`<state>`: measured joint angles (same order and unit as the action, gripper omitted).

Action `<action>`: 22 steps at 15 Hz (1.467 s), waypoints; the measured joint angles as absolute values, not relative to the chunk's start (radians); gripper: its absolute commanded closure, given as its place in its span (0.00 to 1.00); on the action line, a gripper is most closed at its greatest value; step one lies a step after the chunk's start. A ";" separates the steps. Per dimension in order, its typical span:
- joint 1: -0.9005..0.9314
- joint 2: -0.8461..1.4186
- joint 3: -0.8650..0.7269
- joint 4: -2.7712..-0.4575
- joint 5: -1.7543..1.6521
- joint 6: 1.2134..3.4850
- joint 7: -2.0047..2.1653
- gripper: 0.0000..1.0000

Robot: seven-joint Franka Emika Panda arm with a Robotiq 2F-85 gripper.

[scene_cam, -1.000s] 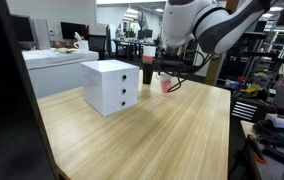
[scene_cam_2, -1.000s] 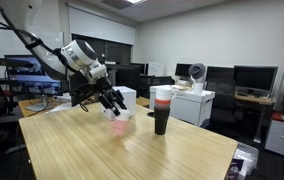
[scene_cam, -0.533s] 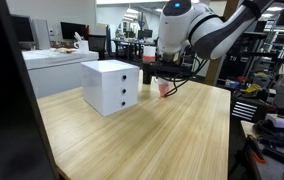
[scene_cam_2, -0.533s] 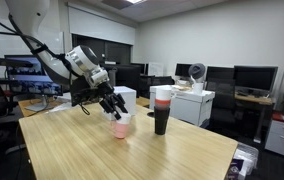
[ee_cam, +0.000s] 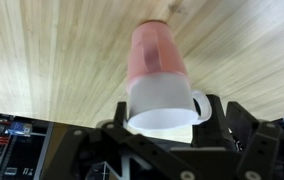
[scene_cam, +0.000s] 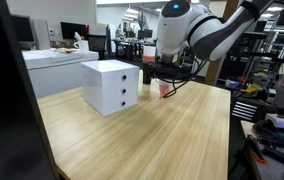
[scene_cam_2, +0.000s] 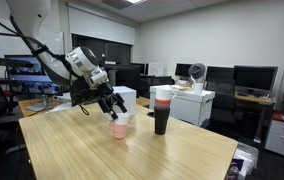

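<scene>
Lowered since a second ago: the gripper point(scene_cam_2: 113, 112), by a little, still tilted above the table point(scene_cam_2: 102, 155); the cup stands nearly upright at the wood. Over the last half second we note almost no further shift. We judge the cup's base to be at or just above the surface. The views do not settle whether it touches.

Item 1, cup point(ee_cam: 154, 60). Smooth, tapered, round in section. The lower body is matte pink. A wider white band sits at the top, with what looks like a small handle on one side. In an exterior view it point(scene_cam: 165, 90) stands near the table's far edge, beyond the box.

Item 2, gripper point(ee_cam: 167, 112). Black, hard-edged metal and plastic. Its two fingers point(ee_cam: 218, 112) sit one on each side of the white band and are fully open, so we record it as not gripping the cup.

Item 3, table point(scene_cam: 152, 140). Pale wood, long straight grain, slight sheen.

Item 4, box point(scene_cam: 110, 86). White, cube-like, flat faces, three small dark knobs on the front. It is well apart from the cup, nearer a side edge.

Item 5, tumbler point(scene_cam_2: 161, 110). Tall, dark and glossy, topped with a red and white piece. It is near the cup but not touching it.
</scene>
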<state>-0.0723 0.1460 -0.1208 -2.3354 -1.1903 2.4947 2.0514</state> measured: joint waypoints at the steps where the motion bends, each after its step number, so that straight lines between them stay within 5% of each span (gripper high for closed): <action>1: -0.072 0.146 -0.121 -2.335 -1.190 2.495 2.051 0.00; 22: -0.071 0.124 -0.097 -2.338 -1.150 2.514 2.006 0.00</action>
